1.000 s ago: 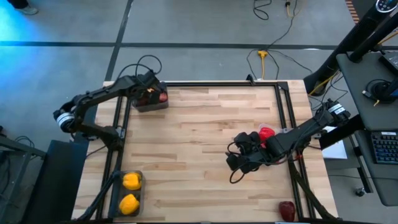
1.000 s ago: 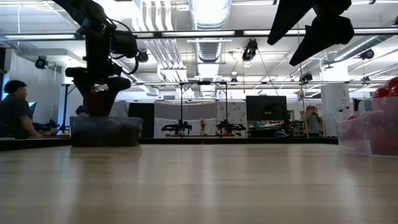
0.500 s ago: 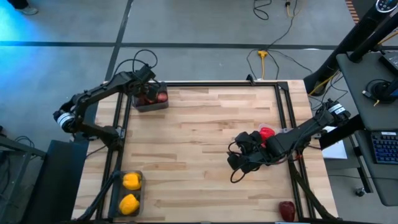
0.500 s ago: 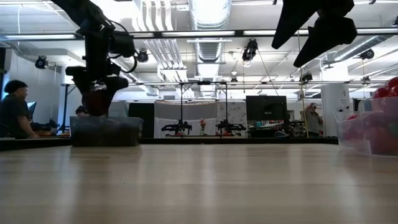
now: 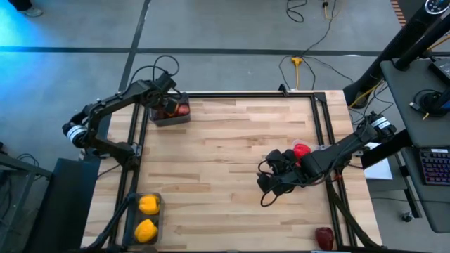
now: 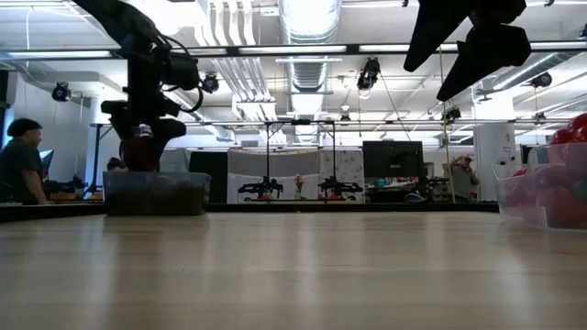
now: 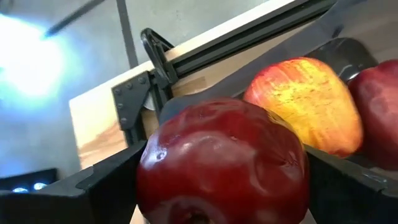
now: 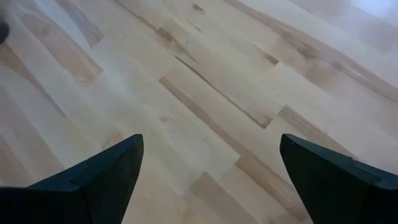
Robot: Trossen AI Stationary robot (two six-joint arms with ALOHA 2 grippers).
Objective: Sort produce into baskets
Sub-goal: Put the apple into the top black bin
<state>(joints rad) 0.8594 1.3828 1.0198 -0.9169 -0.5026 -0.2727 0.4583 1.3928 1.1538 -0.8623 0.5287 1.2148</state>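
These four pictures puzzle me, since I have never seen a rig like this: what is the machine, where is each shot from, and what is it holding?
Two dark robot arms work at a wooden table. One picture looks straight down, one looks level across the tabletop, and two come from cameras on the wrists. The left gripper is over the dark bin at the far left corner, shut on a dark red apple; a yellow-red apple lies in that bin. The right gripper hangs open above bare wood. Another bin at the near left corner holds two yellow pieces, and red produce shows behind the right arm.
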